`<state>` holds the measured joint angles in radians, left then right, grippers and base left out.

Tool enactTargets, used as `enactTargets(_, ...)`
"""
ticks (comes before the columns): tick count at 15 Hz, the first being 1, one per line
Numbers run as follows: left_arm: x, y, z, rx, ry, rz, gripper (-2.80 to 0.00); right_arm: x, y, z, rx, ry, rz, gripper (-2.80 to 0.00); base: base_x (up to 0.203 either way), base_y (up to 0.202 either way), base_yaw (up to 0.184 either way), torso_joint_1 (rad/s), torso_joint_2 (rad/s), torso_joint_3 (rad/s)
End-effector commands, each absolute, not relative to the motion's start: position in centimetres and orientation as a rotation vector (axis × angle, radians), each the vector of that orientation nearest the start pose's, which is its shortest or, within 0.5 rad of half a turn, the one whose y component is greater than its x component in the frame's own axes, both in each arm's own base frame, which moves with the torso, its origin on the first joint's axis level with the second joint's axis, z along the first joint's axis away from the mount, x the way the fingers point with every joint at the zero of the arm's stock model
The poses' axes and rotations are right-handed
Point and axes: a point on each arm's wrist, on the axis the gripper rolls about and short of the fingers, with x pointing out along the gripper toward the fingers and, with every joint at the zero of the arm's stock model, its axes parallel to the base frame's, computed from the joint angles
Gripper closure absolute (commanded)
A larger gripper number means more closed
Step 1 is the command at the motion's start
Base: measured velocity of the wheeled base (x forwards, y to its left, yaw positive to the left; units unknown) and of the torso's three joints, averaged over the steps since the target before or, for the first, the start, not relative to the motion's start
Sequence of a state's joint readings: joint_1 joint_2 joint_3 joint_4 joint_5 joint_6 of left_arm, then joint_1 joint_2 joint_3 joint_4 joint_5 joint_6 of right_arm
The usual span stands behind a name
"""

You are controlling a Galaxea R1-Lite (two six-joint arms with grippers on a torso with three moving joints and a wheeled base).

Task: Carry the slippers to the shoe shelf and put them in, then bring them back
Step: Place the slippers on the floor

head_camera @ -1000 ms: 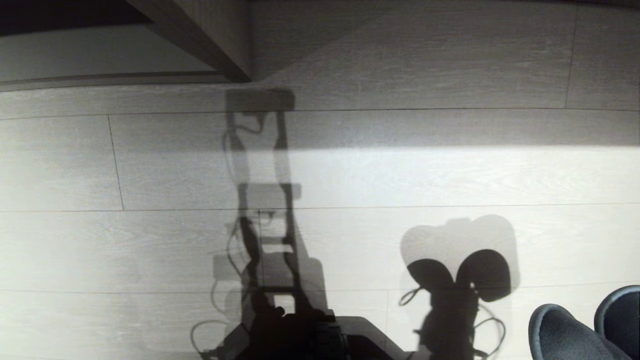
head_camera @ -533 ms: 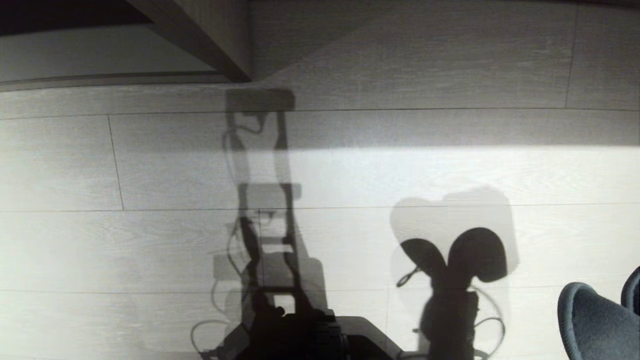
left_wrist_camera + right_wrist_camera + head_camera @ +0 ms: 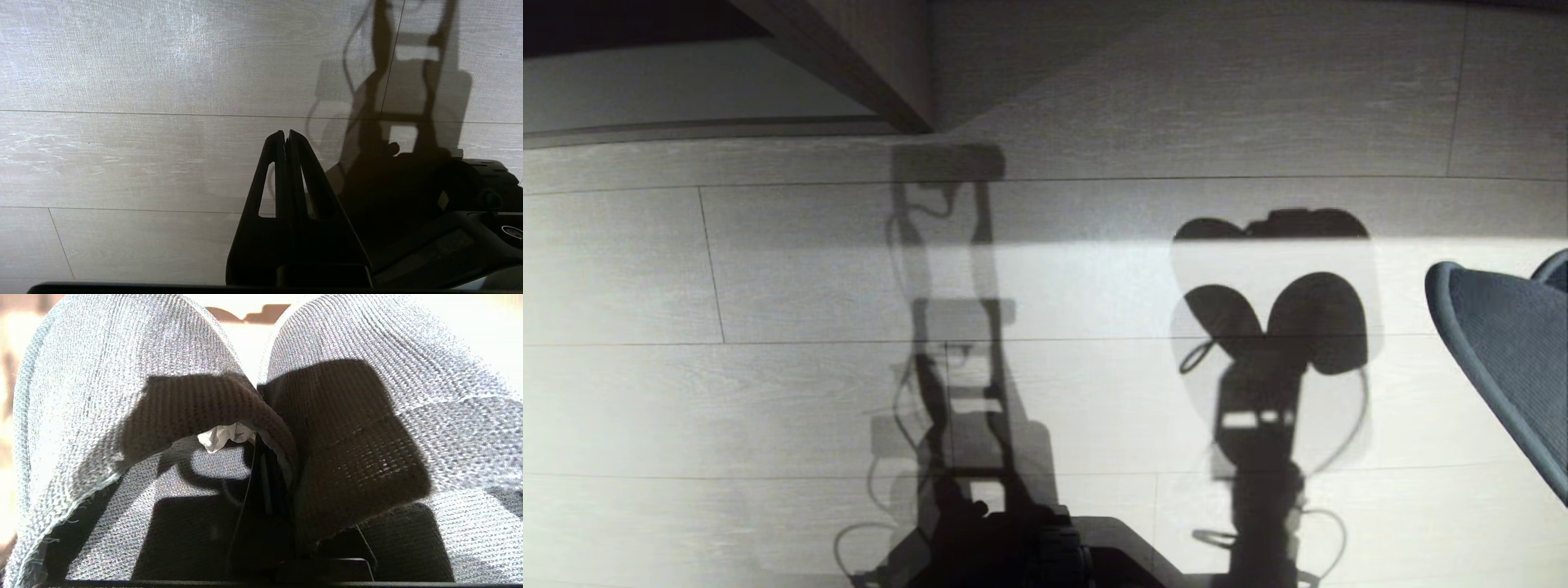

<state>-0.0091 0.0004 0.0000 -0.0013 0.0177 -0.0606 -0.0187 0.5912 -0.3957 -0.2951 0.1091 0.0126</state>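
Above the floor (image 3: 768, 392), right hand (image 3: 261, 473) clamped on the slippers (image 3: 327, 416), toes pointing away.

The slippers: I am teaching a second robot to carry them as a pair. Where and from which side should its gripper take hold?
Grip the slippers where their two inner collar edges meet, coming from the heel side toward the openings. Pressed side by side, those thin fabric rims fit between shut fingers, as the right gripper pinches them here, so both probably lift together.

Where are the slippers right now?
The slippers are up in the air at the right edge of the head view, above the pale floor, pinched together by the right gripper, their shadow falling on the floor beside them.
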Motion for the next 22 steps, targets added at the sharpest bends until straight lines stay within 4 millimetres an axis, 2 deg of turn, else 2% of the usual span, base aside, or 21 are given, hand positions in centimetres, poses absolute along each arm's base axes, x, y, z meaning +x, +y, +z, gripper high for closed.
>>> enactTargets(1, -2.3, 0.1, 7.6, -0.061, -0.002, 0.009, 0.00, 7.3, -0.1, 22.4, 0.013, -0.064, 0.067, 0.00, 0.000, 0.000, 0.000, 0.000, 0.00, 0.000)
enactTargets(3, -2.3, 0.1, 7.6, -0.061, -0.002, 0.009, 0.00, 7.7, -0.2, 22.7, 0.013, -0.089, 0.053, 0.00, 0.000, 0.000, 0.000, 0.000, 0.00, 0.000)
enactTargets(4, -2.3, 0.1, 7.6, -0.061, -0.002, 0.009, 0.00, 8.8, -0.4, 23.0, 0.011, -0.104, 0.039, 0.00, 0.000, 0.000, 0.000, 0.000, 0.00, 0.000)
enactTargets(6, -2.3, 0.1, 7.6, -0.061, -0.002, 0.009, 0.00, 12.6, -1.0, 22.5, 0.014, -0.057, 0.010, 0.00, 0.000, 0.000, 0.000, 0.000, 0.00, 0.000)
enactTargets(8, -2.3, 0.1, 7.6, -0.061, -0.002, 0.009, 0.00, 15.1, -1.6, 22.6, 0.010, -0.083, -0.014, 0.00, 0.000, 0.000, 0.000, 0.000, 0.00, 0.000)
enactTargets(10, -2.3, 0.1, 7.6, -0.061, -0.002, 0.009, 0.00, 19.5, -2.6, 22.1, 0.006, -0.087, -0.033, 0.00, 0.000, 0.000, 0.000, 0.000, 0.00, 0.000)
enactTargets(13, -2.3, 0.1, 7.6, -0.061, -0.002, 0.009, 0.00, 24.2, -3.8, 22.2, -0.018, -0.200, -0.062, 0.00, 0.000, 0.000, 0.000, 0.000, 0.00, 0.000)
enactTargets(15, -2.3, 0.1, 7.6, -0.061, -0.002, 0.009, 0.00, 26.7, -4.4, 23.4, -0.034, -0.312, -0.081, 0.00, 0.000, 0.000, 0.000, 0.000, 0.00, 0.000)
enactTargets(18, -2.3, 0.1, 7.6, -0.061, -0.002, 0.009, 0.00, 28.1, -4.8, 26.0, -0.053, -0.469, -0.094, 0.00, 0.000, 0.000, 0.000, 0.000, 0.00, 0.000)
enactTargets(20, -2.3, 0.1, 7.6, -0.061, -0.002, 0.009, 0.00, 28.5, -4.9, 26.7, -0.055, -0.519, -0.105, 0.00, 0.000, 0.000, 0.000, 0.000, 0.00, 0.000)
enactTargets(22, -2.3, 0.1, 7.6, -0.061, -0.002, 0.009, 0.00, 29.2, -5.0, 29.0, -0.057, -0.606, -0.111, 0.00, 0.000, 0.000, 0.000, 0.000, 0.00, 0.000)
